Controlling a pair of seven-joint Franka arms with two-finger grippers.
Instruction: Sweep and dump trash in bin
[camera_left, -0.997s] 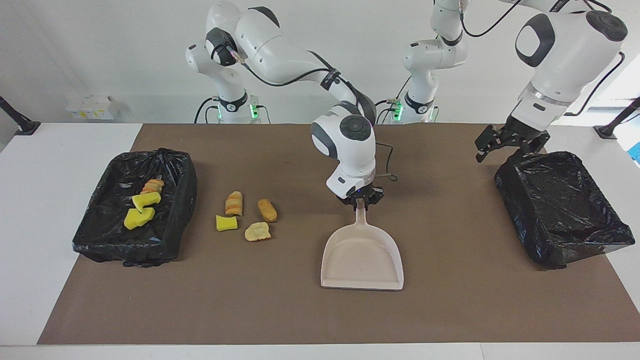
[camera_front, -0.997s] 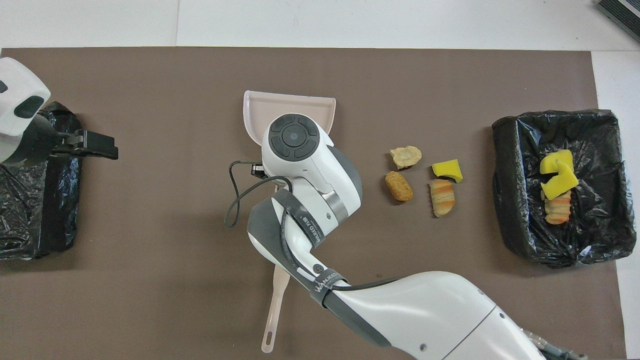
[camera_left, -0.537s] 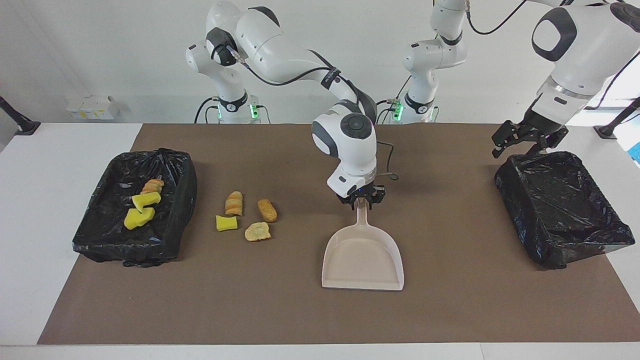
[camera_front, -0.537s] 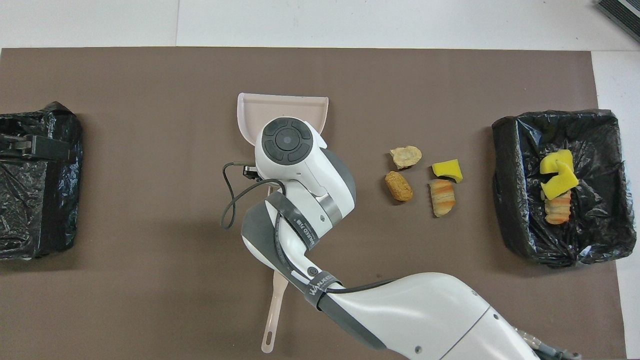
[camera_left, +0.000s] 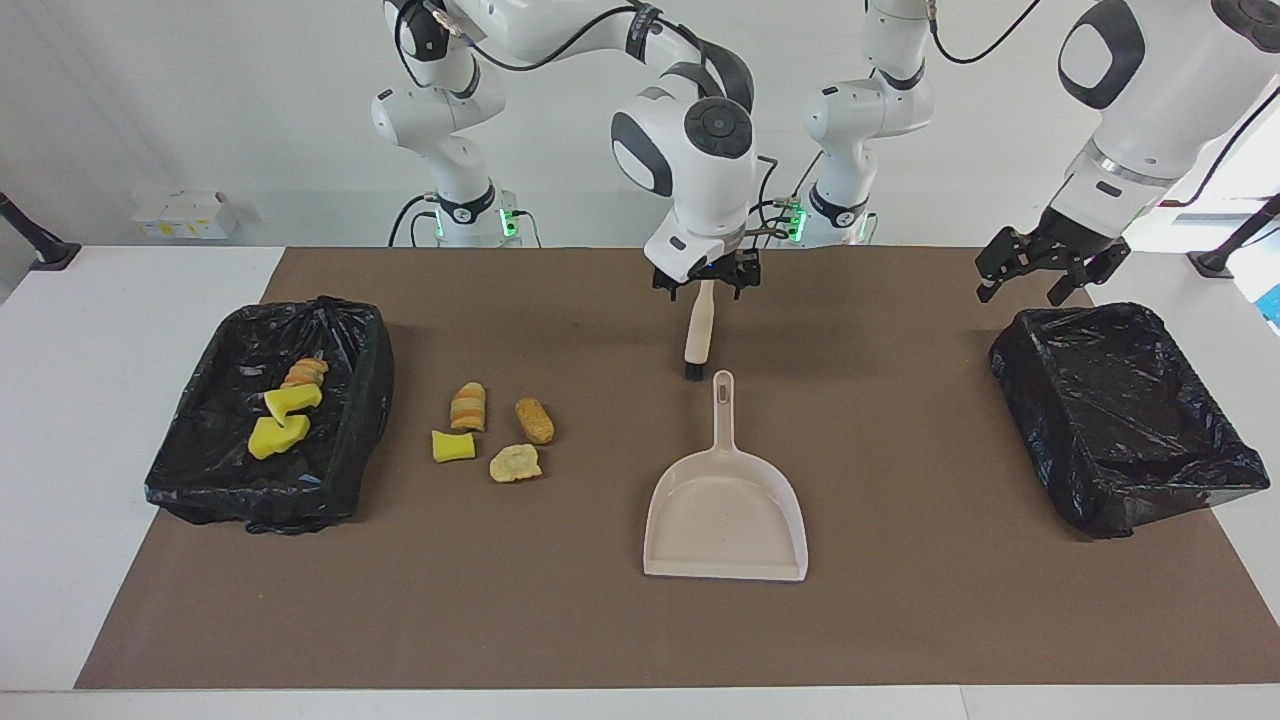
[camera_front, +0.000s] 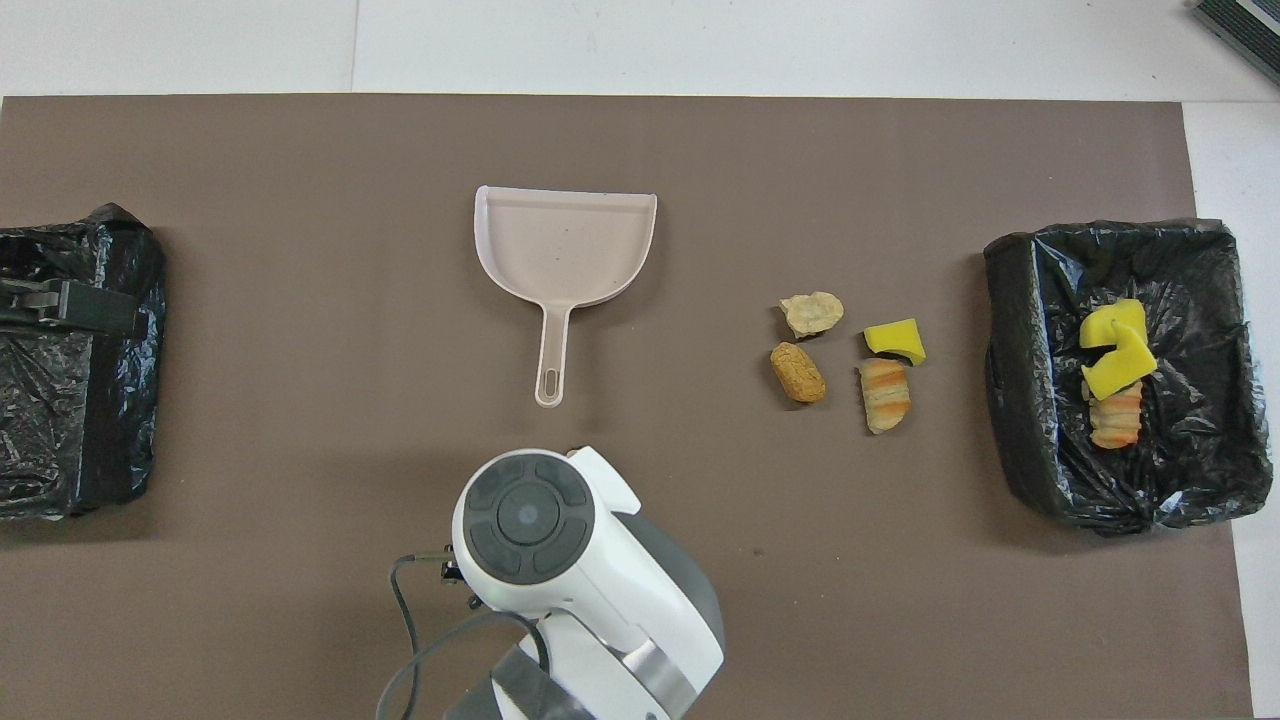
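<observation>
Several trash scraps lie on the brown mat: a striped bread chunk (camera_left: 467, 406) (camera_front: 884, 394), a brown chunk (camera_left: 535, 420) (camera_front: 797, 372), a yellow sponge piece (camera_left: 453, 446) (camera_front: 895, 340) and a pale chunk (camera_left: 515, 463) (camera_front: 811, 313). The beige dustpan (camera_left: 725, 515) (camera_front: 565, 250) lies flat mid-mat with nothing in it. My right gripper (camera_left: 703, 285) is open above a beige brush (camera_left: 700, 325), lying on the mat with its dark bristles down. In the overhead view the right wrist hides it. My left gripper (camera_left: 1035, 275) (camera_front: 70, 305) is open above the unfilled black bin (camera_left: 1120, 420) (camera_front: 60, 400).
A second black-lined bin (camera_left: 340, 400) (camera_front: 1020, 400) at the right arm's end holds yellow sponge pieces (camera_left: 280, 420) and a bread chunk. The scraps lie between this bin and the dustpan. White table borders the mat.
My right arm has risen and drawn back toward the robots, away from the dustpan's handle. The dustpan has stayed put. My left gripper shifted slightly over its bin.
</observation>
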